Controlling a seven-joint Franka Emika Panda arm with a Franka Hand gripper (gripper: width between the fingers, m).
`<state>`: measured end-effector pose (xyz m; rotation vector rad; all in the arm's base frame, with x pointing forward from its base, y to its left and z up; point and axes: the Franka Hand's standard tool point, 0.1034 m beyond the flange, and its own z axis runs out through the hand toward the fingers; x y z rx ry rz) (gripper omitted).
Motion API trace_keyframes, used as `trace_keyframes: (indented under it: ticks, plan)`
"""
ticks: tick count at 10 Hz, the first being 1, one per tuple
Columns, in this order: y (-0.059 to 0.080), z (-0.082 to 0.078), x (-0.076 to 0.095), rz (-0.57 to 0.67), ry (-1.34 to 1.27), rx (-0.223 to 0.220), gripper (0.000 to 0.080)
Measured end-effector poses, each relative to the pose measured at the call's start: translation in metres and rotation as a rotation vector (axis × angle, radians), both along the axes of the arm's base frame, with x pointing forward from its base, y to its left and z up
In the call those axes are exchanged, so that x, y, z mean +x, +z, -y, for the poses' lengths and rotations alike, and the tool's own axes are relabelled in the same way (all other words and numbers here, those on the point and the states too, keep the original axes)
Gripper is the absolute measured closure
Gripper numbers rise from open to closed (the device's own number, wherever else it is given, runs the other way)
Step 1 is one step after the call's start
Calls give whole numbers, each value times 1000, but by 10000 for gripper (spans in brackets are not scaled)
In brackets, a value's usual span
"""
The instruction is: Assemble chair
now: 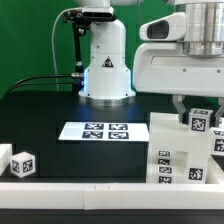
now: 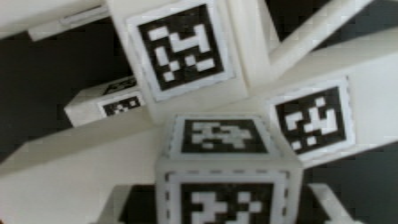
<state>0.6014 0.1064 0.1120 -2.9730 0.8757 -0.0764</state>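
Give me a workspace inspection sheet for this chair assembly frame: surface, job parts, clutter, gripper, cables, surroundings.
Surface: black table, white rim along the near edge.
Job's things: white tagged chair parts stacked at the exterior view's right; the wrist view shows tagged blocks and bars close under the camera.
Clutter: marker board flat at centre; small tagged cube at the exterior view's left.
Grippers: gripper closed around the topmost tagged block.
Cables: black cables run along the table from the arm's base.
Surroundings: green backdrop behind.
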Motion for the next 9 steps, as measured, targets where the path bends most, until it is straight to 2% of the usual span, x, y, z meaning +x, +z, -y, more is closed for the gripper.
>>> trace_keyframes:
  ticks: [2,7,8,9]
  plan:
    - [-1,0,1,10,-308,33,518]
    - [-1,-1,1,2,-638,71,517]
    - [-1,0,1,-10,-746,91,517]
    - [-1,0,1,-24,-970,126,517]
